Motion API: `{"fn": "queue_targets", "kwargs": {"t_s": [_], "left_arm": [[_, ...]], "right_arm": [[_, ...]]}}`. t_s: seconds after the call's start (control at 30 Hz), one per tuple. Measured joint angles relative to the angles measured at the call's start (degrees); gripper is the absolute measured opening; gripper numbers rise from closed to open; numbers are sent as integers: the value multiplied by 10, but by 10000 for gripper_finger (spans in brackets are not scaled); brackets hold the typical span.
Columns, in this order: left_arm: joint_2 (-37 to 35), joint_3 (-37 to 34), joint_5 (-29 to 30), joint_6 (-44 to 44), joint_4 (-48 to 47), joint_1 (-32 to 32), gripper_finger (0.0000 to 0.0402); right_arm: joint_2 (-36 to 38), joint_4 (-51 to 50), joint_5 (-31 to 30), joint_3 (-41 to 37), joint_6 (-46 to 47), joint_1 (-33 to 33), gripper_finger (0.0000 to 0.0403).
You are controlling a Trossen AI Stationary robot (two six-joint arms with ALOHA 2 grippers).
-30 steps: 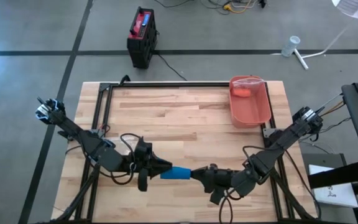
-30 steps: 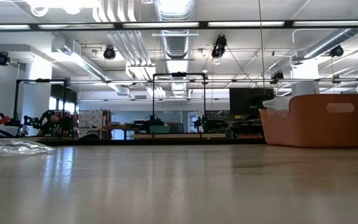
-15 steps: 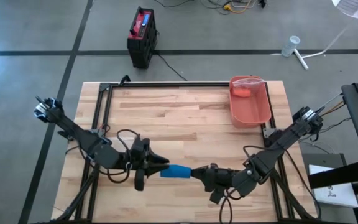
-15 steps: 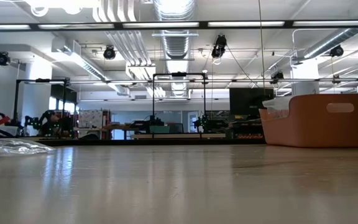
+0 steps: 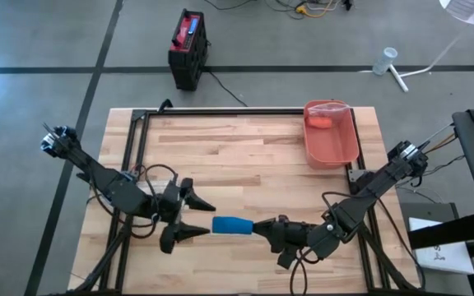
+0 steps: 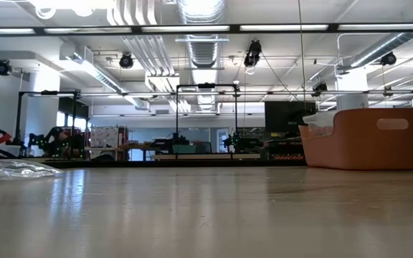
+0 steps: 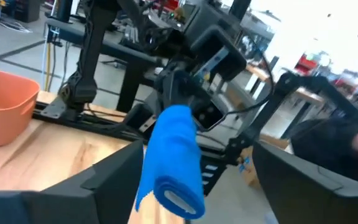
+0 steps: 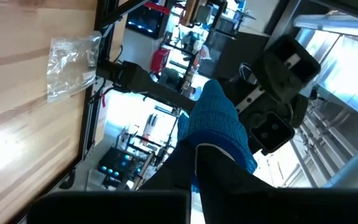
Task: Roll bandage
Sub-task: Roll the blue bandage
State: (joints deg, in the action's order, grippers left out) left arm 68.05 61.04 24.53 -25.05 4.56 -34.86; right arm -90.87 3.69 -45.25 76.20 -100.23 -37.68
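The bandage (image 5: 232,224) is a blue roll lying level near the table's front edge, its axis running left to right. My right gripper (image 5: 259,227) is shut on its right end. My left gripper (image 5: 207,219) stands open just left of the roll, its fingertips close to the roll's left end without touching it. In the left wrist view the bandage (image 7: 174,155) points away between my two spread fingers, with a small loose flap (image 7: 140,198) at its near end. The right wrist view shows the bandage (image 8: 215,121) beyond my shut fingers. My right gripper pinches the roll's right end (image 8: 211,138) between its two fingers (image 8: 225,171). The fingers come in level from the table's right side and lie along the roll's axis. The roll sticks out level toward the left arm and appears lifted clear of the table.
An orange bin (image 5: 340,146) stands at the table's far right corner, also in the low view (image 6: 364,140), with an orange thing inside. A clear plastic bag (image 8: 73,57) lies at the table's left side. A black and red box (image 5: 188,49) stands on the floor beyond the table.
My left gripper has opened, let go of the roll's left end, and drawn back toward the table's left edge. The bandage has stayed level in my right gripper.
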Motion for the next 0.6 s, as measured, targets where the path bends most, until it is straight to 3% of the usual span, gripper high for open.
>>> {"fn": "queue_targets", "kwargs": {"t_s": [0.33,0.6], "left_arm": [[47,0,0,66,-1,2,310],[60,0,0,66,-1,9,272]], "right_arm": [[0,-4,2,0,-2,12,3],[0,-4,2,0,-2,12,3]]}}
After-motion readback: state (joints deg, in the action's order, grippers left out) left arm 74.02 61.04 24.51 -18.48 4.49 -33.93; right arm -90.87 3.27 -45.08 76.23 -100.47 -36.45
